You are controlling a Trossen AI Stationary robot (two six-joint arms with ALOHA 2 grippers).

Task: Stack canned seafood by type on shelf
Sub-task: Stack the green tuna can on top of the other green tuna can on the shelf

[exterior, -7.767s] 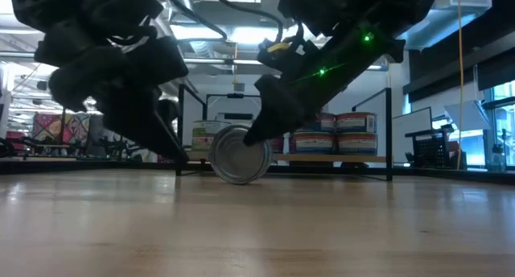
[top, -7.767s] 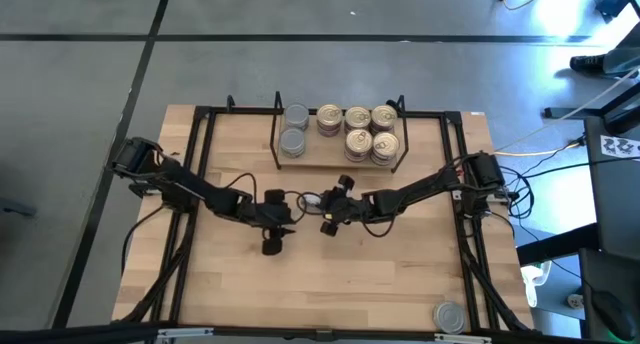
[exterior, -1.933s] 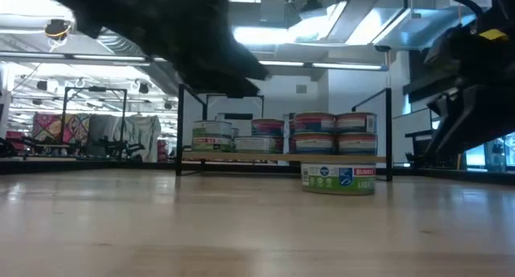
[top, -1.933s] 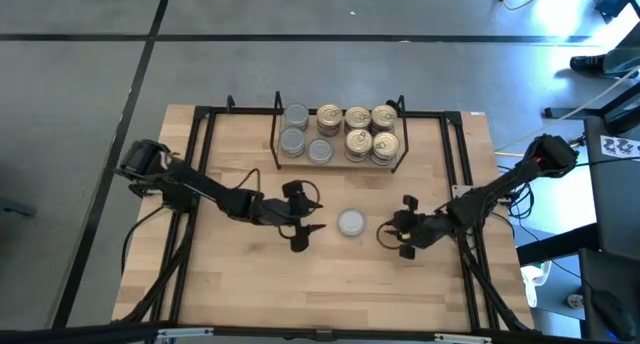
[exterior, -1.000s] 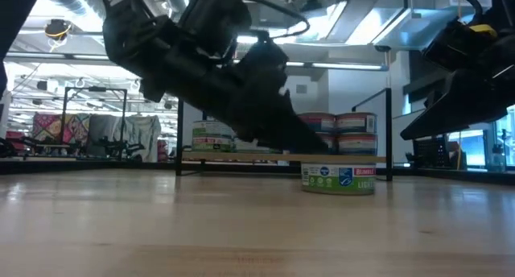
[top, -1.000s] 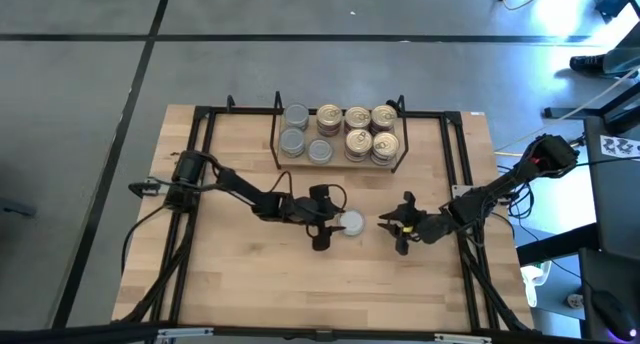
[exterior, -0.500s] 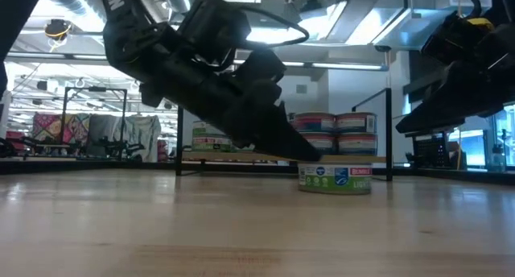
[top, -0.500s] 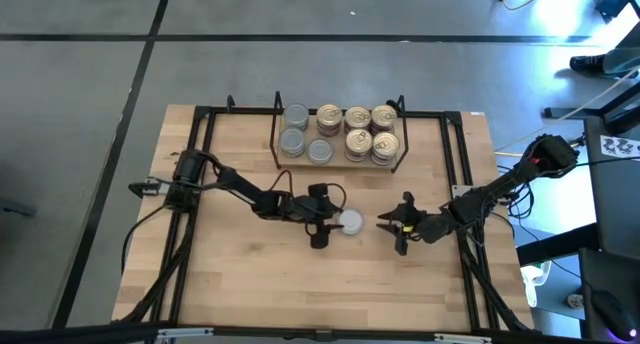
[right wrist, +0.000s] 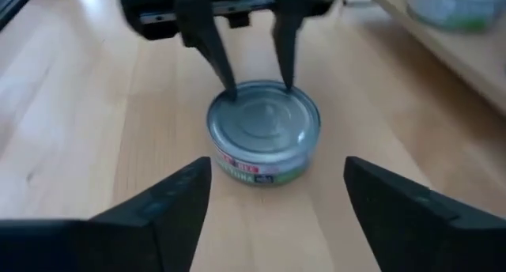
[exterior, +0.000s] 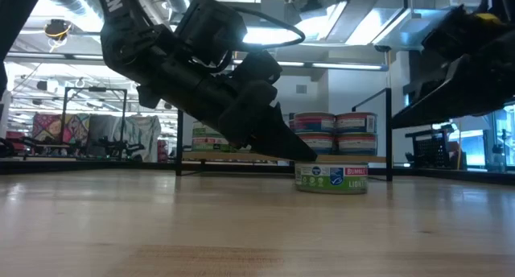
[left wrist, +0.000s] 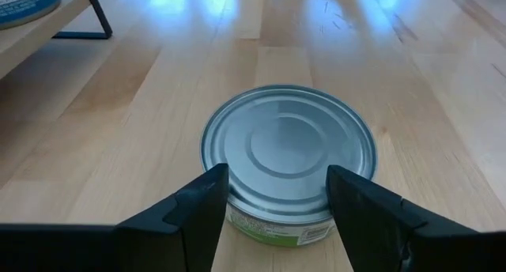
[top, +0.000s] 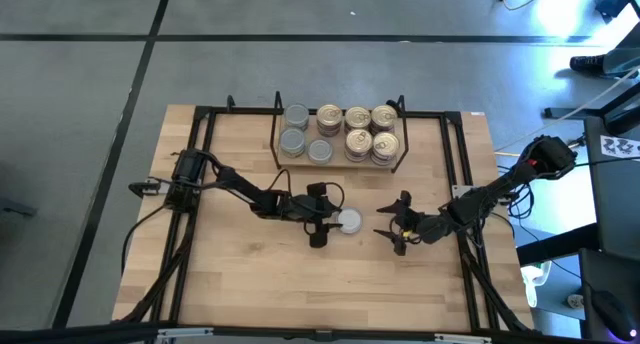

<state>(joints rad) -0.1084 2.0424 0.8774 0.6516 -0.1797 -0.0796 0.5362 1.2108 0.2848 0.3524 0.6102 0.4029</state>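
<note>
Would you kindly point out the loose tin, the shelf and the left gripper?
Tin [left wrist: 288,149], left wrist view, middle of its silver top.
Shelf [top: 338,163], high view, front edge of its wooden board.
Left gripper [top: 326,224], high view, midway between its fingertips.

The lone tin [left wrist: 288,157] has a plain silver-grey top and a green, white and red label (with a small blue mark). Shelf [top: 340,162] tins [top: 345,132] show silver and gold lids. The arms [top: 255,196] are black; the table [top: 250,284] is pale wood.
</note>
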